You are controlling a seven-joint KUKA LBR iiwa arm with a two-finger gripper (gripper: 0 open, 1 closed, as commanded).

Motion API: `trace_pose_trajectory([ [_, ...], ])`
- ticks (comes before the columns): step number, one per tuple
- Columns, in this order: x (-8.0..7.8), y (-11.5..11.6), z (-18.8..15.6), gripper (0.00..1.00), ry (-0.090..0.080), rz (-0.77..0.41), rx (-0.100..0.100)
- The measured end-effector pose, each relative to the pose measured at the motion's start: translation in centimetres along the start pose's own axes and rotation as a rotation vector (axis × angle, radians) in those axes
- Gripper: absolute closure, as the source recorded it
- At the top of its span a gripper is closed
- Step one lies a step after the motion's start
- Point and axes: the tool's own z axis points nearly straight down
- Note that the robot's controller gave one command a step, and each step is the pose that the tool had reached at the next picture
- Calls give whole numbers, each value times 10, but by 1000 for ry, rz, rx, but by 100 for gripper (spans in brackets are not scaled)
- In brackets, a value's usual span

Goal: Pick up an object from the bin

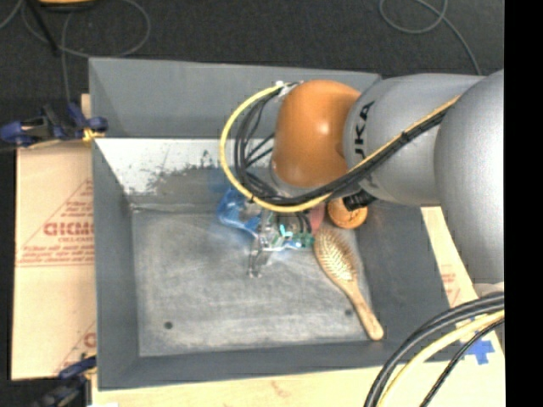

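Down on the floor of the grey bin [170, 312] a wooden brush [339, 265] lies flat. Its oval head points toward the back wall, and its handle runs down and to the right, ending near the front right corner.

The gripper [257, 257] hangs just left of the brush head, close above the bare floor and about level with the head. Whether it is open or closed cannot be told, as its tip is too blurred to read. Nothing can be made out in its grasp.

Two things lie nearest to it. A blue thing [229, 210], crumpled and of unclear kind, sits up and to the left of the brush head, just beside the gripper and near the foot of the back wall. A small green piece [303, 241] lies between the gripper and the brush head, right against the head's left edge. Which of the two the gripper stands over cannot be told.

An orange ball [348, 215] rests just above the brush head, partly under the arm [424, 142]. The arm reaches in over the brush from the right. Its round orange cover [310, 134] sits above the brush head, and yellow and black cables [227, 138] loop to the cover's left.
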Motion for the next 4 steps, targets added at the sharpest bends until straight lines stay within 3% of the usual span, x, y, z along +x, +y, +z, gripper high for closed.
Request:
trace_pose_trajectory([
  [2, -5, -3, 0, 0, -11, 10, -2],
  [3, -5, -15, 22, 100, -8, 27, 0],
  [4, -5, -15, 22, 100, -8, 28, -1],
])
